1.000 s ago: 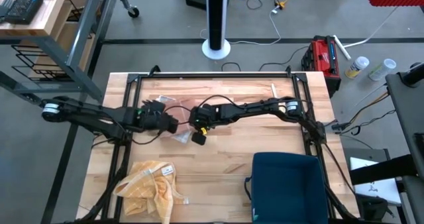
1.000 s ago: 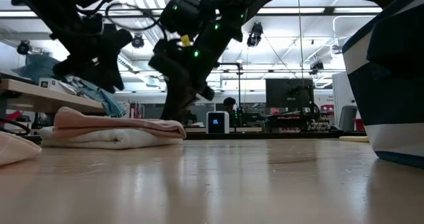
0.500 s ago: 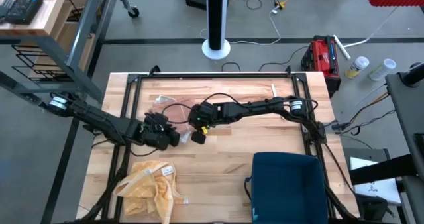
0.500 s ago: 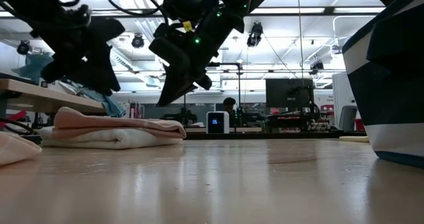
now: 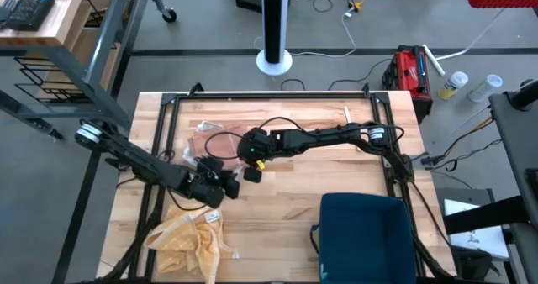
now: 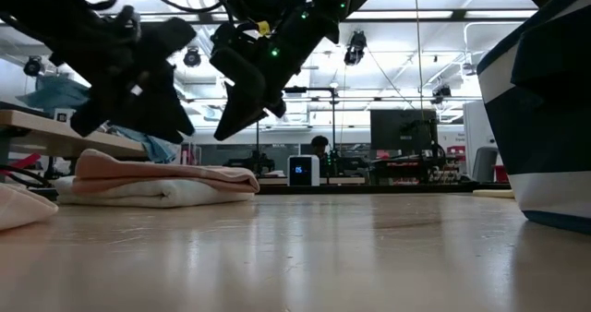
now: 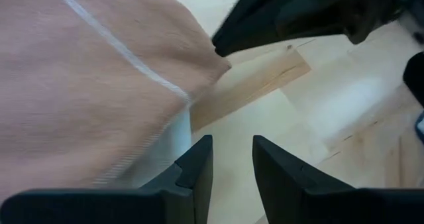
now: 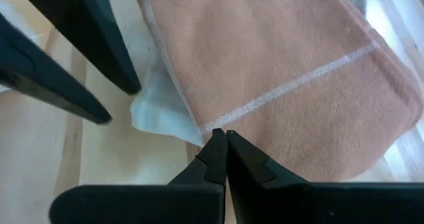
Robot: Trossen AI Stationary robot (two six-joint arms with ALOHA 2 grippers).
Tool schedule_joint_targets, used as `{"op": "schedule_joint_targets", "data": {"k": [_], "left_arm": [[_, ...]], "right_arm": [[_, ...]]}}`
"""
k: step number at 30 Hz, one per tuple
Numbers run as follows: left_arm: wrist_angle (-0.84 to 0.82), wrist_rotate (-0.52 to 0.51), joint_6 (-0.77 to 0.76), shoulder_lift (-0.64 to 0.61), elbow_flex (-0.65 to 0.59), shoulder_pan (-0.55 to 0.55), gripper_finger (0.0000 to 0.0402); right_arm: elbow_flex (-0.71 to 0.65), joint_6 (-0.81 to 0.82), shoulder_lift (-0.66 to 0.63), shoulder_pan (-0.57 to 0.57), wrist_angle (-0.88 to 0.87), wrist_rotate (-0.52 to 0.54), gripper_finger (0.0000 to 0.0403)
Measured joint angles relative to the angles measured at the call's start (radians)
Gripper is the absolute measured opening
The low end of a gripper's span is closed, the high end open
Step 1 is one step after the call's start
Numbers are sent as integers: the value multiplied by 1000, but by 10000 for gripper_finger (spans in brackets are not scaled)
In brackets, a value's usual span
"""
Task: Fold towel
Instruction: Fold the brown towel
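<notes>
A folded pink towel (image 5: 200,139) with a white stripe lies flat on a white layer (image 8: 156,111) at the table's far left. In the low view the pink towel (image 6: 157,172) tops that white layer (image 6: 138,194). My right gripper (image 8: 225,139) hovers shut just over the towel's near right edge, clear of it. My left gripper (image 7: 232,154) hangs nearer the table's front, beside the towel's corner (image 7: 212,61), open with nothing between its fingers. In the high view my left gripper (image 5: 229,186) sits in front of my right gripper (image 5: 244,152).
A crumpled yellow towel (image 5: 189,238) lies at the near left of the table. A dark blue bin (image 5: 366,234) stands at the near right. A black frame (image 5: 269,95) runs round the tabletop. Bare wood lies between the towels and the bin.
My left gripper has swung away from the pink towel toward the table's near edge and sunk lower. My right gripper has lifted up off the towel stack, rolling a little. The pink towel has stayed where it was.
</notes>
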Motion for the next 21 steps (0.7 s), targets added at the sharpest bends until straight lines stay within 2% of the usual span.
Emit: {"op": "schedule_joint_targets", "data": {"k": [10, 21], "left_arm": [[0, -1, 22, 167, 135, 0, 93], [-57, -1, 152, 275, 284, 2, 86]], "right_arm": [[0, -43, 0, 0, 1, -101, 0], [0, -101, 0, 0, -7, -105, 0]]}}
